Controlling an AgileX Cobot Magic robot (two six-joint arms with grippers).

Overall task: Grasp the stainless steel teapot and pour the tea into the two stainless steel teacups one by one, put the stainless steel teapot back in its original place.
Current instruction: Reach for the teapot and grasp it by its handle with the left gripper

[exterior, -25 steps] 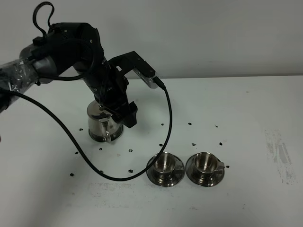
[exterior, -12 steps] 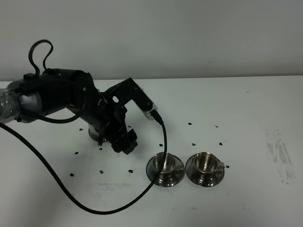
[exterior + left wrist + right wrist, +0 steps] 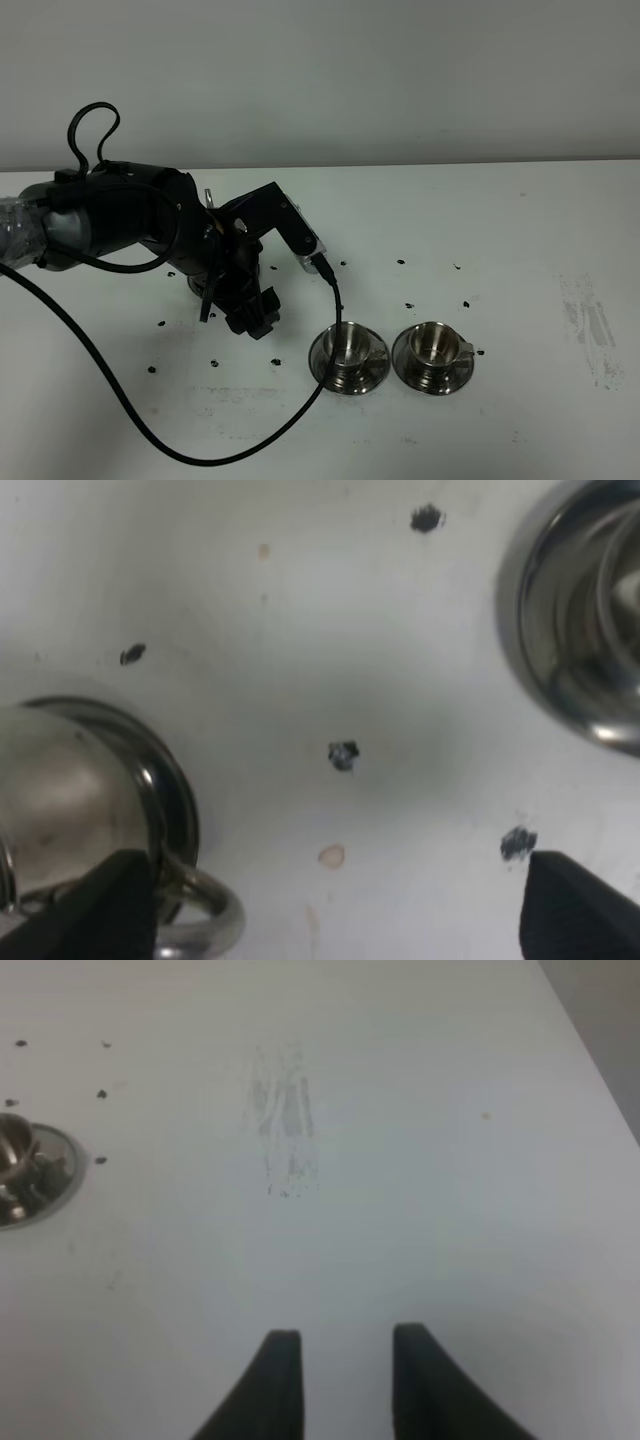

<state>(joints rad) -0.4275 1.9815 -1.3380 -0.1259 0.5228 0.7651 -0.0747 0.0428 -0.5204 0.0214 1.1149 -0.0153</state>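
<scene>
The only marks on the table [image 3: 520, 250] are scattered black specks [image 3: 343, 753], small tan spots and a grey scuff [image 3: 285, 1125]. They are blotches, not letters.

The left arm [image 3: 130, 215] is bent low over the stainless steel teapot [image 3: 60, 790] and hides nearly all of it from the high camera. The left wrist view shows only part of the pot's rounded body, blurred and cut off at the frame edge. It sits on its flared steel base [image 3: 183, 810], with its loop handle [image 3: 215, 925] facing the nearer teacup [image 3: 347, 345]. The teapot stands back from that teacup, on the left arm's side.

The left claw [image 3: 340, 905] is spread wide. One of its fingers [image 3: 105, 905] is right against the handle, and the other is well away, toward the nearer teacup's saucer [image 3: 525, 630]. I cannot tell whether that finger actually touches the handle.

The other teacup [image 3: 432, 343] sits just beside the nearer teacup, on the side away from the teapot. Their saucers almost meet. I cannot make out whether either cup holds tea.

A black cable [image 3: 100, 370] sags from the left arm and loops across the table up to the nearer teacup.

The right claw [image 3: 345, 1380] shows only in its own camera. Its tips are apart with bare table between them. A cup on a saucer [image 3: 30, 1170] is cut off at the edge of that picture.
</scene>
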